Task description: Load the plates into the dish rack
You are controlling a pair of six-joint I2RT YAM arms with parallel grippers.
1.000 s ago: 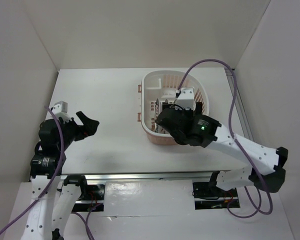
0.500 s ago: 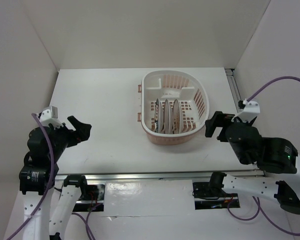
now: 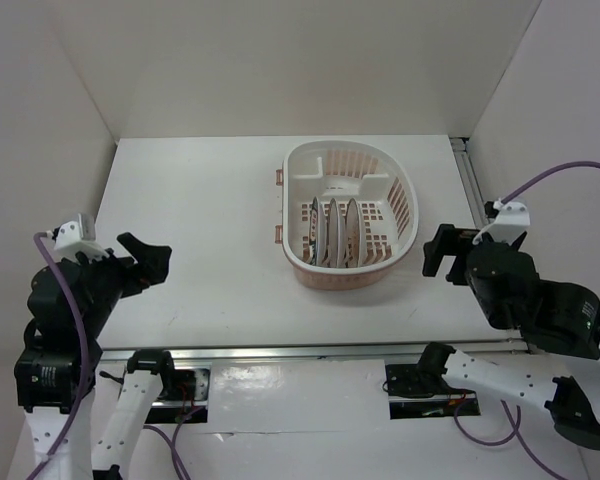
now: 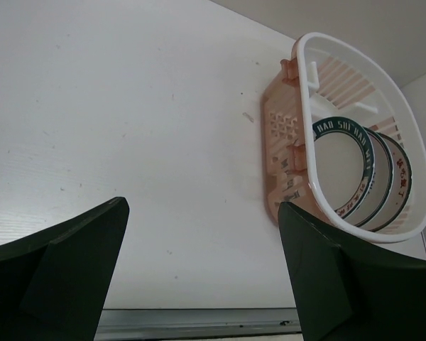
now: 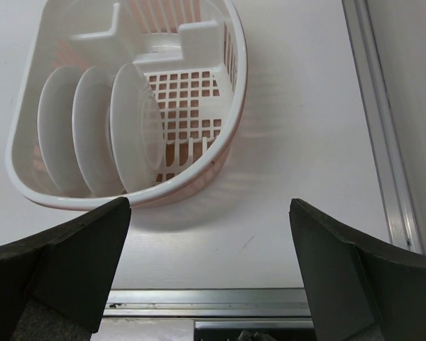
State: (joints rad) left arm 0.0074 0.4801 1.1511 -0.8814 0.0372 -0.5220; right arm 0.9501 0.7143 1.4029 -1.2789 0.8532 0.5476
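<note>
The dish rack [image 3: 408, 196] stands at the back right of the table. Three plates [image 3: 332, 233] stand on edge in its slots, side by side. The left wrist view shows the rack [image 4: 355, 58] with the green-lettered plate [image 4: 339, 170] nearest and two others behind it [image 4: 388, 186]. The right wrist view shows the rack [image 5: 238, 71] and the plates' white backs [image 5: 135, 131]. My left gripper [image 3: 148, 258] is open and empty over the table's left, far from the rack. My right gripper [image 3: 442, 252] is open and empty just right of the rack.
A metal rail [image 3: 280, 350] runs along the table's near edge and another [image 3: 472, 180] along its right edge, also in the right wrist view [image 5: 383, 142]. White walls enclose the table on the left, back and right.
My right gripper has drawn out of the rack and back to its right, leaving the three plates standing in it. My left arm has pulled back towards the near left.
</note>
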